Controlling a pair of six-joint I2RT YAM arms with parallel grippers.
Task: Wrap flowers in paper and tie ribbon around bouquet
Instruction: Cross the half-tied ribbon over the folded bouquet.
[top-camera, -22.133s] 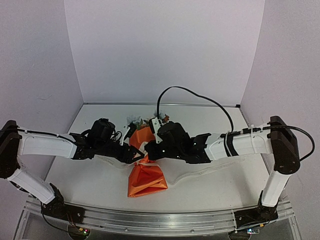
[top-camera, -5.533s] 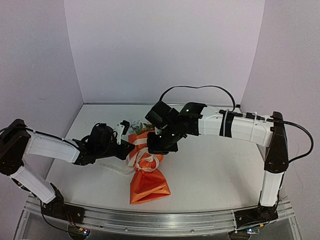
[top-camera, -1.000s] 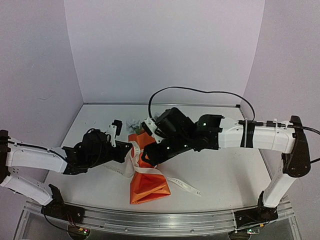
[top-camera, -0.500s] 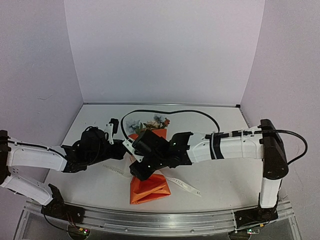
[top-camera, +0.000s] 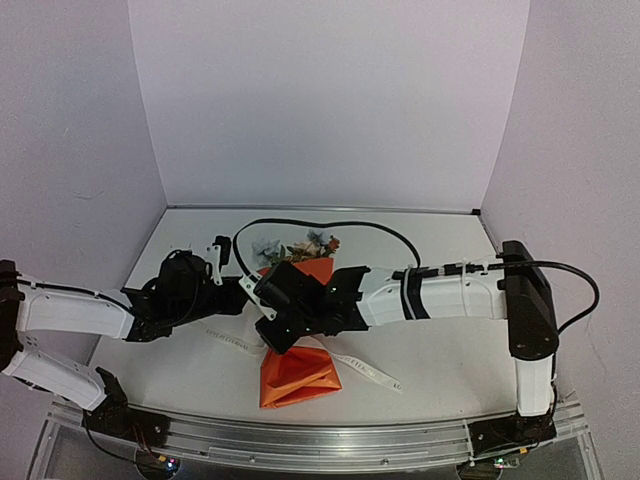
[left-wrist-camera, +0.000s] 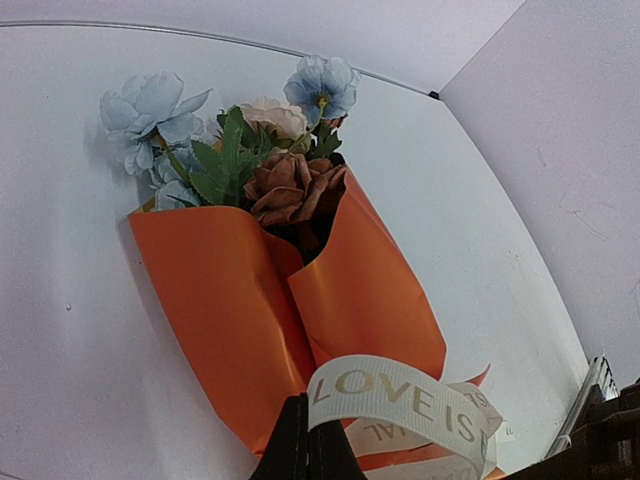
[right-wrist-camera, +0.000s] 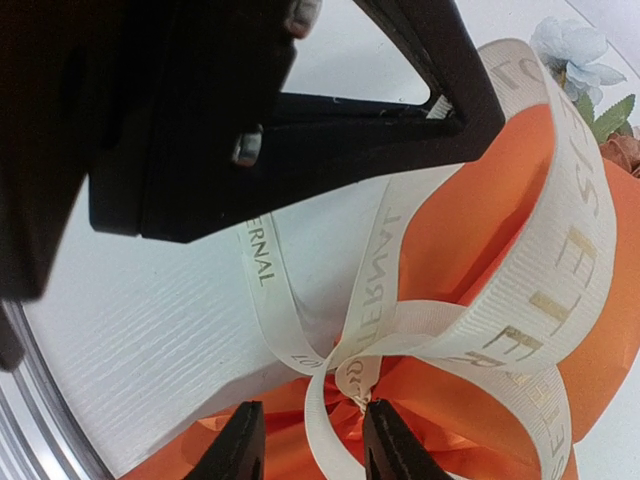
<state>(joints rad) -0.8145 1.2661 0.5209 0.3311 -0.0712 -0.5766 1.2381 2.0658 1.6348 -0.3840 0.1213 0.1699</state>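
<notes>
One bouquet (top-camera: 296, 372) on the counter (top-camera: 455, 345), one ribbon (left-wrist-camera: 400, 395) knotted round it. The left end effector (left-wrist-camera: 305, 448) pinches a ribbon loop; the right end effector (right-wrist-camera: 315, 440) is spread, straddling the knot (right-wrist-camera: 352, 385).

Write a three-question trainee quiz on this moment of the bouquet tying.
1. True or false: the left gripper is shut on a loop of the ribbon.
2. Which colour is the outward face of the paper? A yellow, B orange, C white.
3. Short answer: in the right wrist view, what runs between the fingertips of the right gripper?
Key: 1 true; 2 B; 3 a strand of the ribbon.
</notes>
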